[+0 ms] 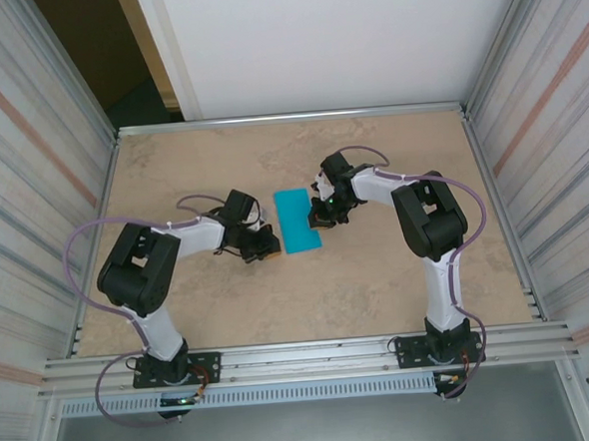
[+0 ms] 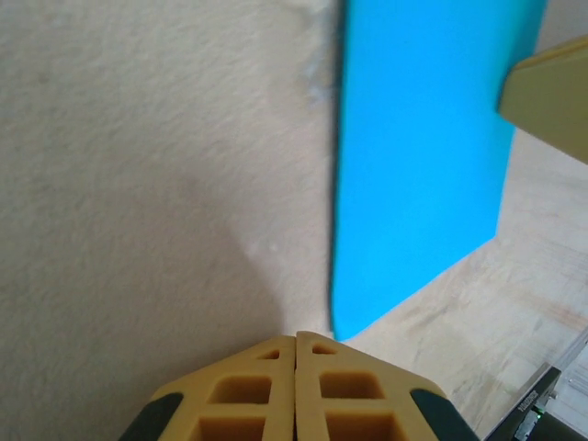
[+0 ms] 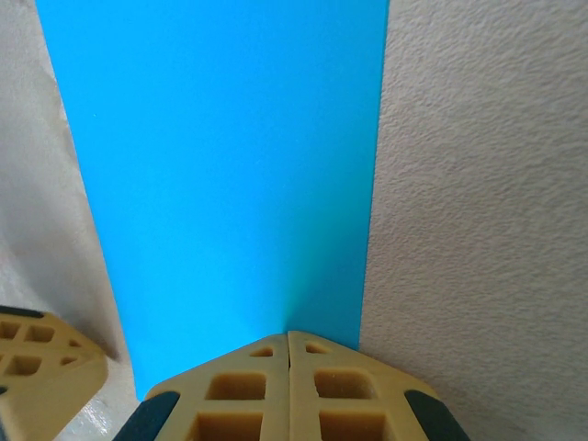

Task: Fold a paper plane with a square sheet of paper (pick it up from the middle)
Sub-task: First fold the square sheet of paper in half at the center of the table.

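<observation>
Sheet of paper (image 3: 220, 165): thin, smooth, matt teal-blue, no sheen and no print.
Table (image 1: 379, 285): beige, mottled like stone from above. Close up it has a fine, grainy, matt skin.
My right gripper (image 3: 288, 335) and left gripper (image 2: 296, 338): tan moulded plastic, dull, with square recessed pockets. Dark corner pieces, material unclear.
Arm shells (image 1: 430, 222): black and white plastic, slight gloss.
Front rail (image 1: 313, 357): bare grooved metal, silver.
Side walls (image 1: 32, 177): ribbed pale panels, faint shine.
</observation>
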### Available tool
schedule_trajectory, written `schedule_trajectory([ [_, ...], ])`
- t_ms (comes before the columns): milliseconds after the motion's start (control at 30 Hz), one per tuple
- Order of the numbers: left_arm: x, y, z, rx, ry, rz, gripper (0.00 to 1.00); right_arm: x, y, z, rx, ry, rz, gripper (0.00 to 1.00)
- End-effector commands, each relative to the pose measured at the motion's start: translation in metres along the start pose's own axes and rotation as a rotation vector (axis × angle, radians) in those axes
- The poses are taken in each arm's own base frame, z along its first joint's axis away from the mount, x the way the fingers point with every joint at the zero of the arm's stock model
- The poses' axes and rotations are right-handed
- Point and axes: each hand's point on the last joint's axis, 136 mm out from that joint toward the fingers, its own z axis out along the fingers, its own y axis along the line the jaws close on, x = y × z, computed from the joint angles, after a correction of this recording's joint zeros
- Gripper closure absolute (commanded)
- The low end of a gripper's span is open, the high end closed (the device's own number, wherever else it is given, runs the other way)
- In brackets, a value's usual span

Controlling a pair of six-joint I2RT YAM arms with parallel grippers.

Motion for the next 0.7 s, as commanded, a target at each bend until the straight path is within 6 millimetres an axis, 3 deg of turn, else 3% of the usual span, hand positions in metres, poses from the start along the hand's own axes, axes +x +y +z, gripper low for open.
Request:
schedule_trajectory([
  [0,-0.003,-0.045,-0.009,0.064,-0.035,0.154,0.92,0.068,-0.122,0.032,0.438,0.204,0.139,0.97],
  [167,-0.014,-0.046,0.011,0.048,-0.048,0.120,0.93,0.068,-0.123,0.032,0.443,0.205,0.138,0.97],
  [333,-0.009,-0.038,0.033,0.051,0.009,0.068,0.93,0.069,-0.124,0.032,0.443,0.206,0.139,0.97],
  [500,0.005,-0.014,0.038,0.012,0.040,0.049,0.93,0.069,-0.124,0.033,0.443,0.208,0.139,0.97],
  [667,0.031,0.026,0.032,-0.026,0.050,-0.008,0.93,0.067,-0.119,0.030,0.423,0.203,0.147,0.97],
])
